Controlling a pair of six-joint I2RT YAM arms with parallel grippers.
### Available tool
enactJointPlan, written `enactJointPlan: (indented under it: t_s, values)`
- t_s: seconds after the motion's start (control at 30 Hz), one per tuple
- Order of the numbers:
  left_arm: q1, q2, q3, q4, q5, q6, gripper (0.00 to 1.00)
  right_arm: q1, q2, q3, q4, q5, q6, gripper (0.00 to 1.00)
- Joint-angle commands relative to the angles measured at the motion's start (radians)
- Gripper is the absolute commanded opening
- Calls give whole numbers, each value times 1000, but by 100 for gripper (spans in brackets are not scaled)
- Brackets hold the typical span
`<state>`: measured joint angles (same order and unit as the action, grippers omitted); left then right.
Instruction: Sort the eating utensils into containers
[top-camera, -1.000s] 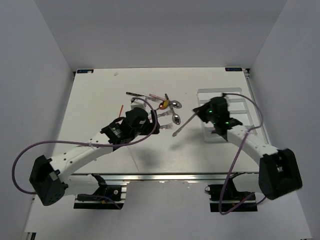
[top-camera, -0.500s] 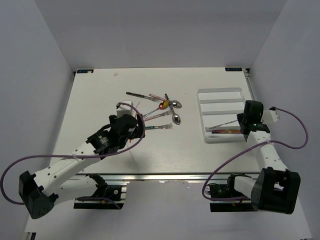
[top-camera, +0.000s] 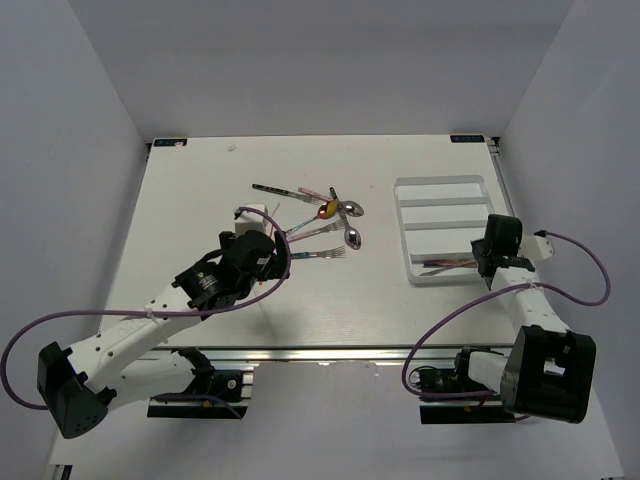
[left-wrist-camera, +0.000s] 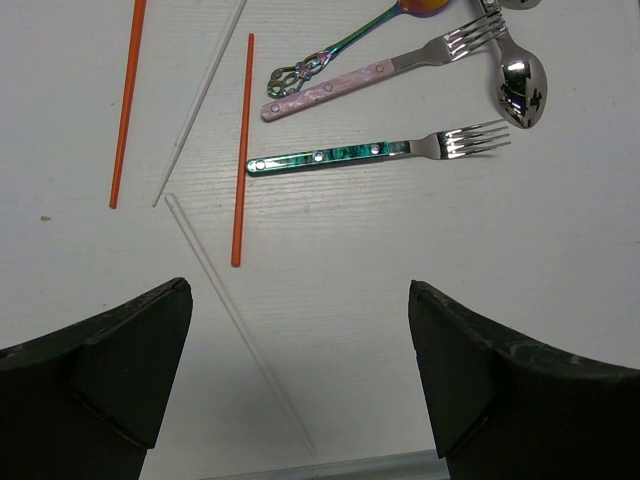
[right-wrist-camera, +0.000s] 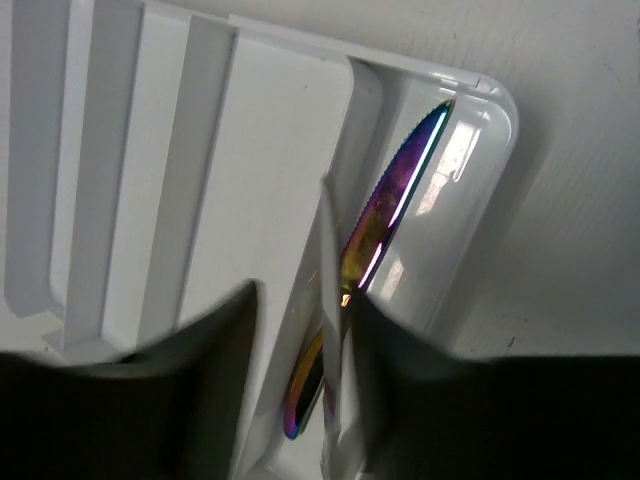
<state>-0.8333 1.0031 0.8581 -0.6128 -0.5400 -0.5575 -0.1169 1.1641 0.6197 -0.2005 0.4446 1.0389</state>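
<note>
Silver utensil (right-wrist-camera: 331, 290) joins the iridescent knife (right-wrist-camera: 395, 195) in the white plastic tray (top-camera: 440, 182), near compartment; the right gripper (right-wrist-camera: 300, 310) has just parted its jaws. Left gripper (left-wrist-camera: 300, 370) gapes wide above the orange chopsticks (left-wrist-camera: 240, 150).

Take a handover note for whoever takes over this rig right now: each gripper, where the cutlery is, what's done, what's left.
Left gripper: open, empty, hovering above the chopsticks.
Right gripper: jaws apart over the tray compartment nearest the arms, with a thin silver utensil between them; unclear whether it is released.
Done: iridescent knife lies in that compartment.
Left on the table: green-handled fork, pink-handled fork, spoons, orange and white chopsticks.
</note>
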Motion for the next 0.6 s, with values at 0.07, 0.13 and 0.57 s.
enactJointPlan:
  t_s: [0.07,0.13,0.57]
  values:
    - [-1,-17,1,-15,-12,14,98,-4,-60,24,27,-3,0,81]
    - [-1,-15,5,-16,-12,14,98,-3,-84,57,-16,14,-10,89]
    - [87,54,127,-200,-336,-123,98,371,208,509,91,-509,-784,88]
